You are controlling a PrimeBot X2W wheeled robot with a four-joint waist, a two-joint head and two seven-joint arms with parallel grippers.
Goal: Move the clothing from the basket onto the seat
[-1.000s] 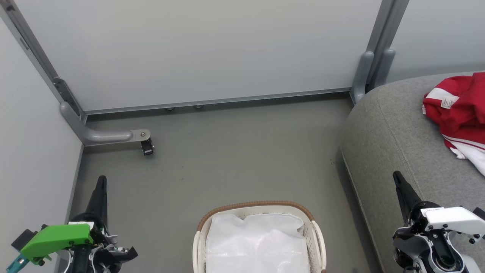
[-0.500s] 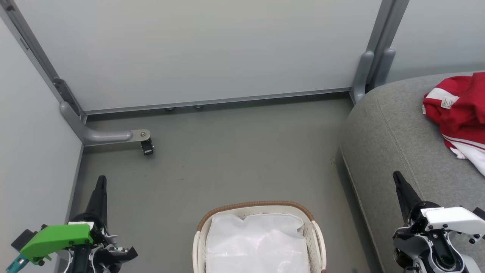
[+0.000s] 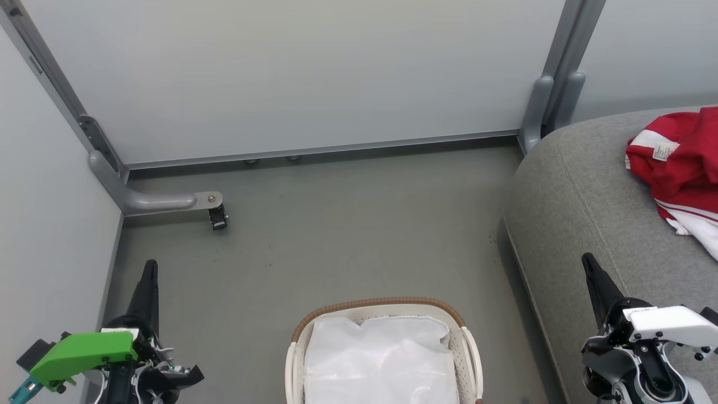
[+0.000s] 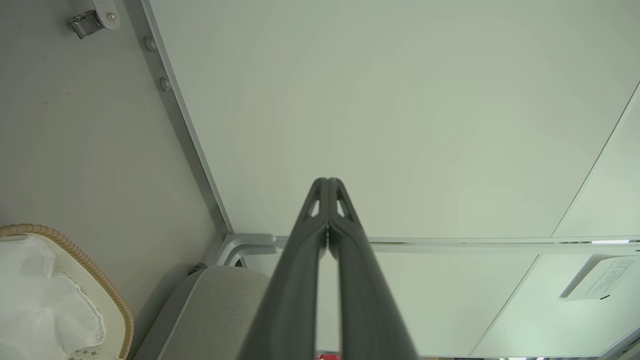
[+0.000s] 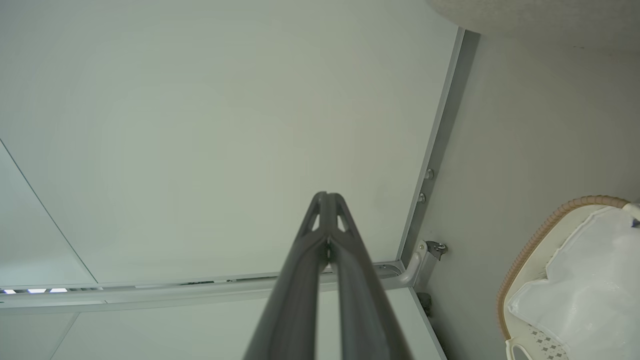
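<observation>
Clothing (image 3: 681, 163), red with white panels and a small sewn-in label, lies bunched on the far right part of the seat (image 3: 583, 191) and runs off the right edge of the head view. The basket (image 3: 381, 304) stands on the grey floor (image 3: 336, 235) at near centre, just left of the seat, with a white liner sheet (image 3: 381, 359) lying inside it. The left gripper (image 3: 150, 265) hangs at near left above the floor, its two dark fingers pressed together and empty. The right gripper (image 3: 587, 258) hangs at near right over the seat's edge, fingers likewise together and empty, well apart from the clothing. A small black castor (image 3: 217, 217) sits far left beside the pale wall panels (image 3: 291, 78).
</observation>
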